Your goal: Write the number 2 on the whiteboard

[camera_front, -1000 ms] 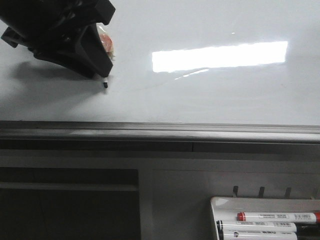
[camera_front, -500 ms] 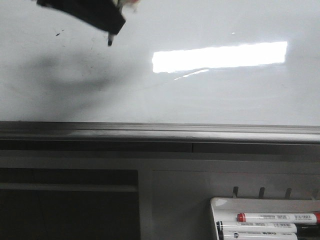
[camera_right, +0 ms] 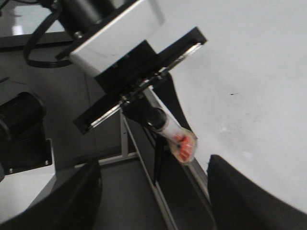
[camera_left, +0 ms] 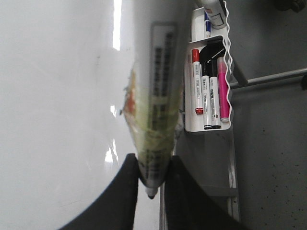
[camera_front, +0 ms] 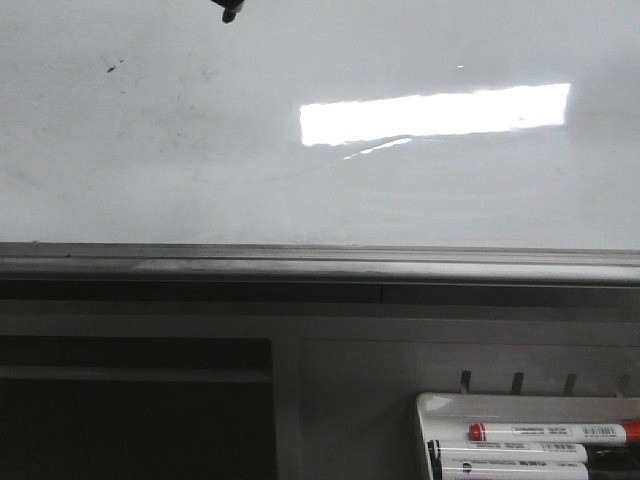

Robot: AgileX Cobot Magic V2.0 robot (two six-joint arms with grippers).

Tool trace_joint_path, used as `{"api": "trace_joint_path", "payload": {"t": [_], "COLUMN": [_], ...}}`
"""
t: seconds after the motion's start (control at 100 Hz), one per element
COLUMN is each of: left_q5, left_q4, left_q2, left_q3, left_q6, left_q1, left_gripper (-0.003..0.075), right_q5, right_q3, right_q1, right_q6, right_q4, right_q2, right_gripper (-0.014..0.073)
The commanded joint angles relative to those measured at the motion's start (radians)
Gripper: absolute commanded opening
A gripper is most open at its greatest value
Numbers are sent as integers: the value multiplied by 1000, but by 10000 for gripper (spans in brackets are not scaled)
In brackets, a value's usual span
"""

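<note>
The whiteboard is glossy white with a bright light reflection; I see only faint smudges and small specks on it, and no number 2. My left gripper is shut on a tape-wrapped marker, its dark tip just past the fingers. In the front view only the marker tip shows, at the top edge over the board. My right gripper is open and empty, off the board's edge. Its view shows the left arm, the marker's taped end and the whiteboard.
A grey metal edge strip runs along the board's near side. A small white marker tray with several markers hangs at the lower right; the tray also shows in the left wrist view.
My left gripper has moved up and away across the board with the marker; it has left the front view except the marker tip. Its shadow is gone. No stroke shows.
</note>
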Motion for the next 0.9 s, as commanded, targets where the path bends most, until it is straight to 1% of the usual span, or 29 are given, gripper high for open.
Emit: {"api": "trace_joint_path", "payload": {"t": [0.0,0.13,0.24,0.36,0.41,0.46,0.5,0.51,0.53,0.56,0.59,0.65,0.7,0.72,0.76,0.77,0.79,0.82,0.84,0.89], "left_q5": [-49,-43,-36,-36,-36,-36,-36,-36,-36,-36,-36,-43,-64,-75,-95,-98,-106,-114,-118,-120], "left_q4": [-11,-11,-11,-11,-11,-11,-11,-11,-11,-11,-11,-11,-11,-11,-11,-11,-11,-11,-11,-11], "left_q2": [-22,-22,-22,-22,-22,-22,-22,-22,-22,-24,-24,-31,-37,-44,-58,-58,-65,-80,-86,-114], "left_q3": [-33,-33,-33,-33,-33,-33,-33,-33,-33,-33,-33,-33,-33,-33,-33,-33,-33,-33,-33,-33], "left_q6": [2,2,2,2,2,2,2,2,2,2,2,-2,-35,-53,-89,-89,-105,-132,-156,-214], "left_q1": [-7,-7,-7,-7,-7,-7,-7,-7,-7,-7,-7,-7,-7,-7,-7,-5,-5,0,4,18], "left_gripper": [-20,-20,-20,-20,-20,-20,-20,-20,-20,-20,-20,-20,-15,-6,45,45,76,141,169,288], "right_q5": [-99,-183,-189,-197,-203,-203,-203,-203,-200,-197,-194,-192,-194,-202,-228,-228,-246,-271,-291,-357], "right_q3": [-60,-93,-132,-154,-154,-154,-154,-154,-154,-154,-154,-154,-154,-154,-154,-154,-154,-154,-154,-156], "right_q1": [67,140,197,229,233,233,233,233,233,233,233,233,233,233,233,233,233,233,233,233], "right_q6": [-17,-17,-17,-17,-17,-17,-17,-17,-17,-17,-17,-17,-17,-17,-22,-22,-26,-37,-48,-74], "right_q4": [32,32,32,34,47,49,49,49,49,49,49,49,47,47,43,43,40,40,40,40], "right_q2": [71,147,220,284,306,321,329,332,334,339,341,344,345,345,345,345,345,345,343,343], "right_gripper": [419,419,419,408,353,255,151,114,77,-14,-82,-71,-71,-71,-71,-71,-71,-71,-71,-71]}}
